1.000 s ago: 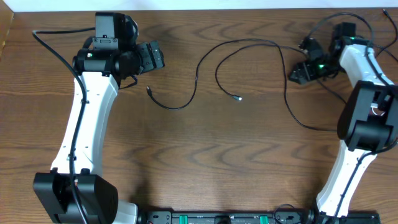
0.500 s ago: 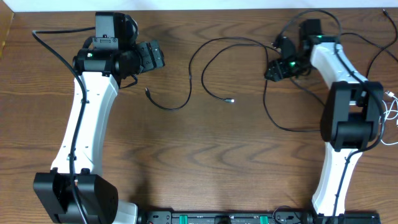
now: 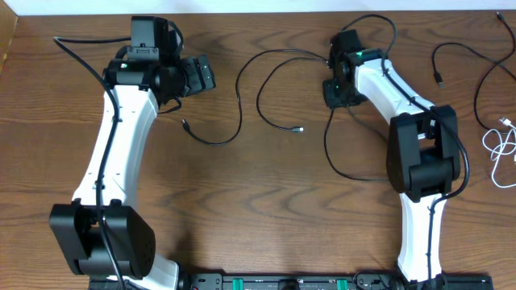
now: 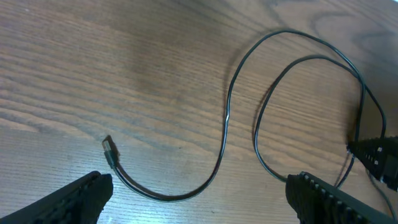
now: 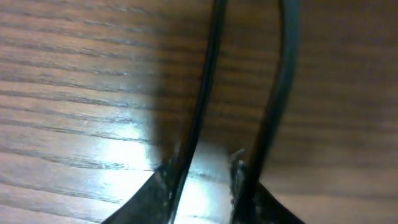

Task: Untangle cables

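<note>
R pincer (image 3: pixel 337 87) nearly shut, seemingly pinching black cable (image 4: pixel 227 118), two strands running up from its tips. L pincer (image 3: pixel 201 74) wide open, empty; plug (image 4: pixel 109 149) just ahead of it on counter (image 3: pixel 266 217). Well right of R pincer, white cable (image 3: pixel 501 147) plus another black one (image 3: pixel 436 64) already apart. Prob. past halfway; strands by R pincer still looped, need separating.

Left fingers (image 4: pixel 74 200) wide apart, right fingers (image 5: pixel 152 196) close together, both pointing downward
</note>
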Motion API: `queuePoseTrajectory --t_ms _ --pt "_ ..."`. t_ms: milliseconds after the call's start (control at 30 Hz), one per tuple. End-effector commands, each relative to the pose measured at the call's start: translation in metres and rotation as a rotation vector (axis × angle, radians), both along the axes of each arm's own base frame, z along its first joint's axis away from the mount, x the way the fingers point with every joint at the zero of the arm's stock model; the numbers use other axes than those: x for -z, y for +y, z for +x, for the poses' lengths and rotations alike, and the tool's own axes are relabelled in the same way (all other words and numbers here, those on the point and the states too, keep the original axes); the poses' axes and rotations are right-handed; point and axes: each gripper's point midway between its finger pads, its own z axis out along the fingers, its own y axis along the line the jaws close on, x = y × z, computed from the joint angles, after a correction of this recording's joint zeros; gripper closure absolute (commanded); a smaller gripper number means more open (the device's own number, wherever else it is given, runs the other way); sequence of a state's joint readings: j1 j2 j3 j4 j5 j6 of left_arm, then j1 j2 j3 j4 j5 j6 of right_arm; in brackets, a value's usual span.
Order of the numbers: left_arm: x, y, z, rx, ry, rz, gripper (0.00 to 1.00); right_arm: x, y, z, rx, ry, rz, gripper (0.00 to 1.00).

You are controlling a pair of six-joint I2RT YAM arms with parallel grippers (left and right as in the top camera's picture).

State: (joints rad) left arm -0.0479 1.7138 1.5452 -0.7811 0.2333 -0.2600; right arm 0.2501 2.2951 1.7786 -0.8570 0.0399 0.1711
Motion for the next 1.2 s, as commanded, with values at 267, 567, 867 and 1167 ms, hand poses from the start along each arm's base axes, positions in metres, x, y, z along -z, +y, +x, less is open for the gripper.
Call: queuePoseTrajectory --t_ms 267,567,867,1167 --pt "0.080 -0.003 0.049 0.203 -0.012 0.119 0.19 0.018 -0.007 -0.017 0.084 0.075 -0.034 0.79" --pt "0.123 -0.004 0.077 0.206 -0.035 0.126 0.43 0.018 -0.007 -0.018 0.084 0.077 -0.036 0.81" --pt "0.154 -0.025 0.077 0.258 -0.003 0.130 0.59 0.018 -0.007 -0.018 0.083 0.077 -0.036 0.81" --pt "0.161 -0.055 0.079 0.305 -0.026 0.171 0.61 0.019 -0.007 -0.019 0.081 0.082 -0.037 0.81"
